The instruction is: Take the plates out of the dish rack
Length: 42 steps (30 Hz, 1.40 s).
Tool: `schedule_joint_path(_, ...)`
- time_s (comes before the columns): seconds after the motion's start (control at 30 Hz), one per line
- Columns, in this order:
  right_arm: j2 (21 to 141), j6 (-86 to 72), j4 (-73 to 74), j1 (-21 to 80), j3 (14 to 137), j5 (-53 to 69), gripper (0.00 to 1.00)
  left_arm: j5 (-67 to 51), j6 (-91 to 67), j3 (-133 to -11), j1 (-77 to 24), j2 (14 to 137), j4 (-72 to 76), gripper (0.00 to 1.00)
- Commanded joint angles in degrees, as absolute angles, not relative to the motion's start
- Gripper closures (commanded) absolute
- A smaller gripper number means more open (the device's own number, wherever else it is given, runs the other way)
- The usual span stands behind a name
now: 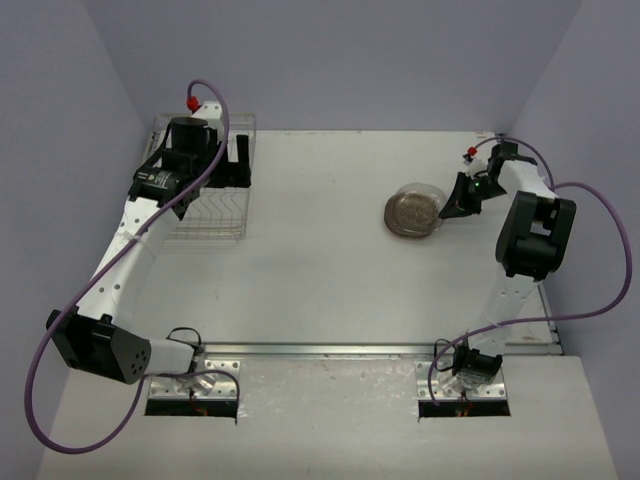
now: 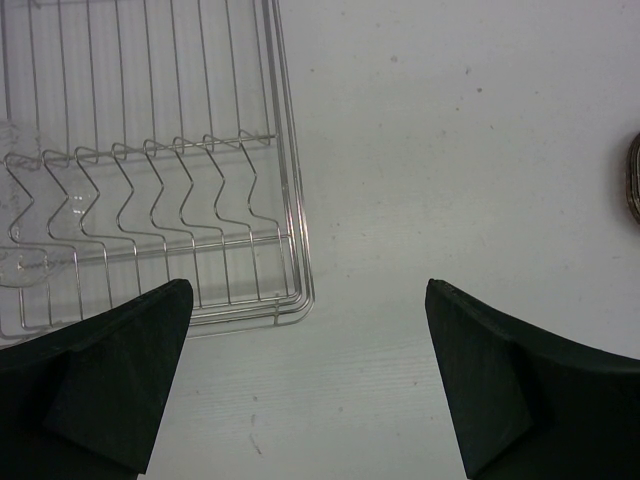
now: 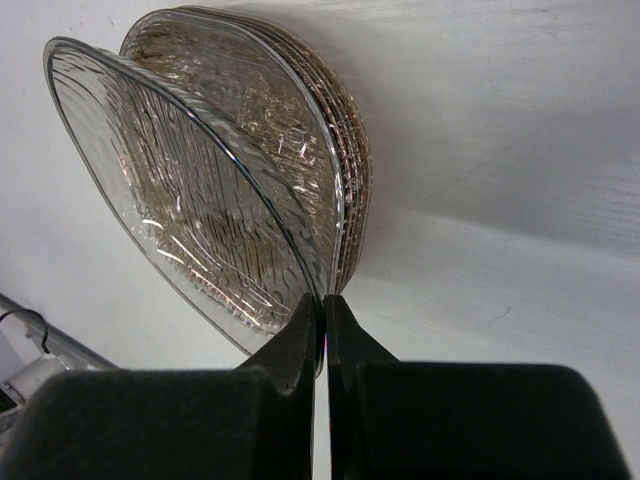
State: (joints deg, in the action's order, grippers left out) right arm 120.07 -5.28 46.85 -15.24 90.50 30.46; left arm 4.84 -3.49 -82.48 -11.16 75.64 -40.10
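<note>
Several ribbed, smoky translucent plates (image 3: 345, 180) stacked, count unclear; right gripper (image 3: 323, 308) pinches tilted plate (image 3: 190, 200) by rim; left gripper (image 2: 308, 330) wide, wire dish rack (image 1: 215, 218) upper left.

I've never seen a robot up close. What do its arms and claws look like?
The left arm and right arm have white links joined by chunky black joints. A loose purple cable loops along each, with a small red cap near the wrist. The left gripper and right gripper each have two matte black, wedge-shaped fingers. The left wrist carries a small pale label.
</note>
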Motion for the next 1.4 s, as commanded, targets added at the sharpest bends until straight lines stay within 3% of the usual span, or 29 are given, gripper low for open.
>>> schedule_joint_path(0.0, 120.7, -5.9, 46.0, -14.7, 93.1, 31.4, 1.00, 4.0, -3.9, -82.4, -10.3, 73.8, -38.2, 0.00)
schedule_joint_path(0.7, 123.6, -6.1, 46.9, -13.9, 95.3, 30.7, 0.95, 4.0, -3.8, -83.0, -10.2, 74.6, -38.4, 0.00)
schedule_joint_path(0.8, 123.5, -6.3, 47.7, -13.8, 96.3, 31.5, 0.88, 3.9, -3.9, -83.0, -10.2, 74.8, -38.4, 0.00)
schedule_joint_path(1.07, 121.7, -7.1, 50.8, -13.5, 99.1, 34.6, 0.46, 3.7, -4.0, -83.1, -10.2, 75.0, -38.3, 0.00)
schedule_joint_path(1.37, 115.1, -5.7, 50.0, -11.8, 98.8, 29.4, 0.26, 12.3, -2.0, -89.1, -4.4, 76.4, -42.2, 0.03)
